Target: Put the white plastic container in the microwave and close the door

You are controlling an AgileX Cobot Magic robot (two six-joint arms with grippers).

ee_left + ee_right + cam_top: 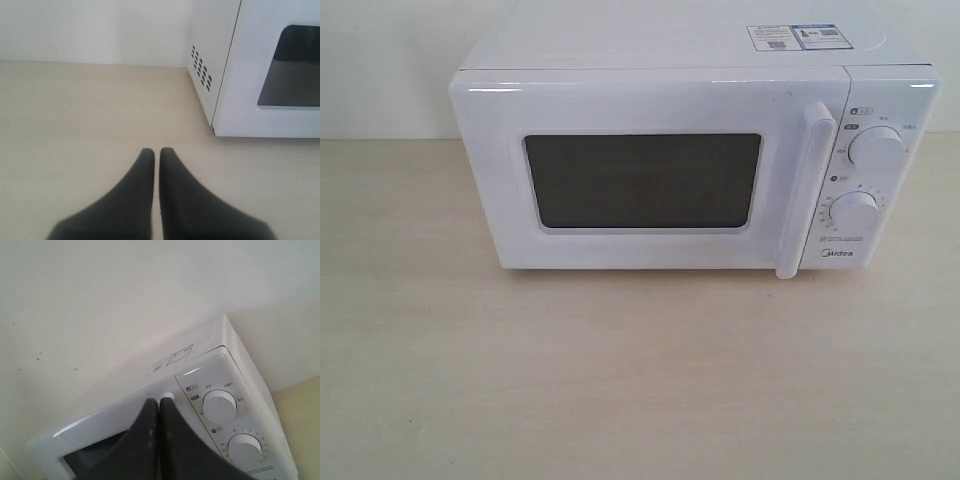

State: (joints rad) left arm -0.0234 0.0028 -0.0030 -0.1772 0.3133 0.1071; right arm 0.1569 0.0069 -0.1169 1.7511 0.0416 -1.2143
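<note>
The white microwave (880, 95) stands at the back of the light wooden table (620, 380). Its door (650, 105) with the dark window is closed, and the vertical bar handle (805, 190) sits at the door's right. The white plastic container is out of view in every frame. Neither gripper shows in the exterior view. My left gripper (156, 152) is shut and empty above bare tabletop, beside the microwave's (250, 100) left front corner. Also shut and empty, my right gripper (158, 402) is in front of the microwave (200, 360), with its tips lined up near the handle's (167, 396) top end.
Two round dials (876, 150) (854, 212) sit on the right control panel. Vent holes (201, 67) mark the microwave's left side wall. A pale wall (380, 70) rises behind the table. Stickers (795, 36) lie on the microwave's top.
</note>
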